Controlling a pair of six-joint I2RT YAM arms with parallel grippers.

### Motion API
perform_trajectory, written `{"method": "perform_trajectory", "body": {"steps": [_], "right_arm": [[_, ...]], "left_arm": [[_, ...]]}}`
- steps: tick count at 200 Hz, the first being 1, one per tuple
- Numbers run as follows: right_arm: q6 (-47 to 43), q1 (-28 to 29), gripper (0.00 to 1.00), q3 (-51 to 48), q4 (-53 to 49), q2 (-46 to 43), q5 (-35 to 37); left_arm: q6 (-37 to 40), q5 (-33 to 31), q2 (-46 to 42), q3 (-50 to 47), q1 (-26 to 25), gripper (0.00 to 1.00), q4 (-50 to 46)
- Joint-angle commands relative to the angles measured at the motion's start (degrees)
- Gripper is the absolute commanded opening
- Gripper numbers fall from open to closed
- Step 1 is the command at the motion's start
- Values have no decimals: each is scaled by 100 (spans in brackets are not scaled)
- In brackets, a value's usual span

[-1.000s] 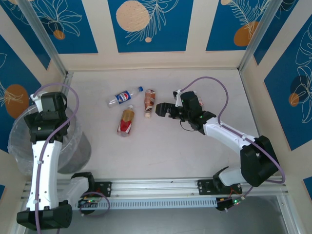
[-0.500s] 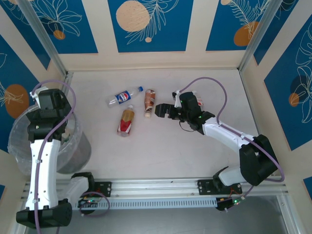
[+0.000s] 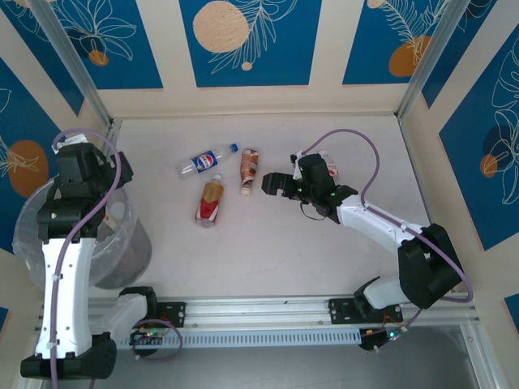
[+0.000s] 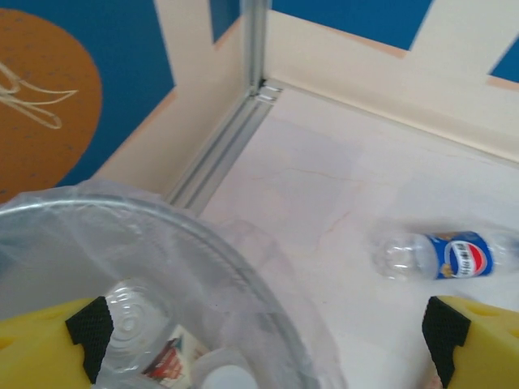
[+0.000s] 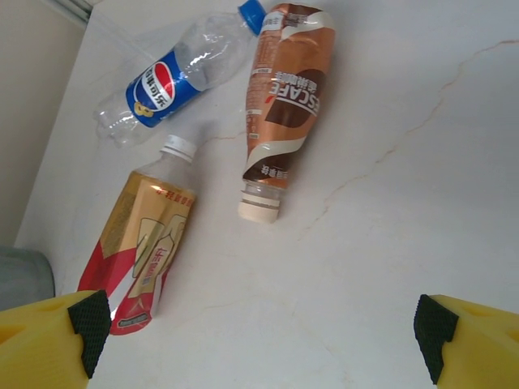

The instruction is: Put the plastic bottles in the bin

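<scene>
Four plastic bottles lie on the table: a blue-label one (image 3: pixel 208 160) (image 4: pixel 442 255) (image 5: pixel 174 77), a brown-label one (image 3: pixel 249 170) (image 5: pixel 284 97), a gold-and-red one (image 3: pixel 211 201) (image 5: pixel 146 243) and, partly hidden behind my right gripper, a red-label one. The bag-lined bin (image 3: pixel 134 247) (image 4: pixel 203 243) stands at the left, and a clear bottle (image 4: pixel 134 324) rests inside it. My left gripper (image 3: pixel 105 174) (image 4: pixel 268 332) hangs open over the bin's far rim, holding nothing. Just right of the brown bottle's cap, my right gripper (image 3: pixel 272 185) (image 5: pixel 259 324) is open above bare table.
Walls with blue panels close the table at the back and both sides, with a metal post (image 4: pixel 255 49) in the far left corner. A rail (image 3: pixel 259 312) runs along the near edge. The arms' purple cables loop above them.
My left gripper has opened wider and lifted toward the bin's far rim. The right arm has shifted only slightly. The bottles on the table have not moved.
</scene>
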Motion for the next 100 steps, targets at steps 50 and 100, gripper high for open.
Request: {"method": "perform_trajectory", "body": {"steps": [50,100], "right_arm": [[236,-77,98,123,-365,-107,602],[313,-129,98,23,-531,-323,769]], "left_arm": [[-197,2402,47,417,-968,99,786],[81,1963,810,483,-2004,99,831]]}}
